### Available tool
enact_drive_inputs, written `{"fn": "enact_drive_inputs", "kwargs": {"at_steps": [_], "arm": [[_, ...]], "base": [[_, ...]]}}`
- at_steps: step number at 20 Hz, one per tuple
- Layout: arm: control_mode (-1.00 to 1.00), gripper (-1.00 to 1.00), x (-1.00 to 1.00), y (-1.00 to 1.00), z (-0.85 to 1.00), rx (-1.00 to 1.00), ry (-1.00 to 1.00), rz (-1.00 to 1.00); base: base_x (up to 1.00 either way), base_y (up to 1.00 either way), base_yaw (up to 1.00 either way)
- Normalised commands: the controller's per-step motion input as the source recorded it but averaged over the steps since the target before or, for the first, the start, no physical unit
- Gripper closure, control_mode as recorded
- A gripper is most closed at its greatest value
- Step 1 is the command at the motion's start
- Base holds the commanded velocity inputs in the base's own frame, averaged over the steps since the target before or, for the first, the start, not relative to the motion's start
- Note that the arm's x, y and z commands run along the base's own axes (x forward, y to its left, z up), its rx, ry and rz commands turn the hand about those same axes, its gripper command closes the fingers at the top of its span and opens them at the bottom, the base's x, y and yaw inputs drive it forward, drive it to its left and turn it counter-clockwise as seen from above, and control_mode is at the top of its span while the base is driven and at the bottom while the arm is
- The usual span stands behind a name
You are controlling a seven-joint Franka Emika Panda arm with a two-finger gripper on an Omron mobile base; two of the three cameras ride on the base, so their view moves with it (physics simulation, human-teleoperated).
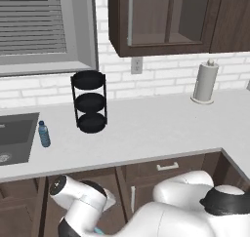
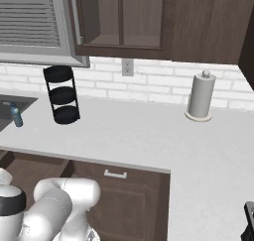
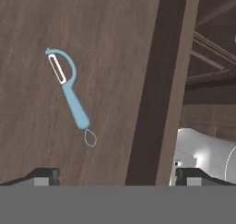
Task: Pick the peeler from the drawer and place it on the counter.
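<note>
The peeler point(image 3: 69, 91) lies flat in the drawer point(image 3: 110, 43), head toward 11 o'clock in the hand view. On the table point(image 1: 146, 128), a bottle point(image 1: 44, 134) stands at 9 o'clock from the tiered rack point(image 1: 89, 102), with the paper-towel roll point(image 1: 205, 82) at 3 o'clock.

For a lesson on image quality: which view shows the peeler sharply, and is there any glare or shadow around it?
Hand view: peeler crisp on the drawer floor, no glare, no clear cast shadow. Left base view: flat, even light on the counter; no visible shadow under the black rack.
</note>
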Motion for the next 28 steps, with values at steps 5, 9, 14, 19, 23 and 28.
{"fn": "enact_drive_inputs", "kwargs": {"at_steps": [5,9,14,19,23,28], "arm": [[-1.00,-1.00,0.05,-0.05,-0.33,0.17,-0.03,0.25],[-1.00,-1.00,-0.05,0.00,-0.37,0.15,0.02,0.03],[-1.00,-1.00,0.08,0.00,-0.38,0.04,0.02,0.00],[-1.00,-1.00,0.14,0.00,-0.23,0.01,0.00,0.00],[-1.00,-1.00,0.23,0.03,-0.32,0.01,0.00,0.00],[-1.00,-1.00,0.20,0.11,-0.41,0.00,0.01,0.00]], "base": [[0.00,0.00,0.00],[0.00,0.00,0.00],[0.00,0.00,0.00],[0.00,0.00,0.00],[0.00,0.00,0.00],[0.00,0.00,0.00]]}}
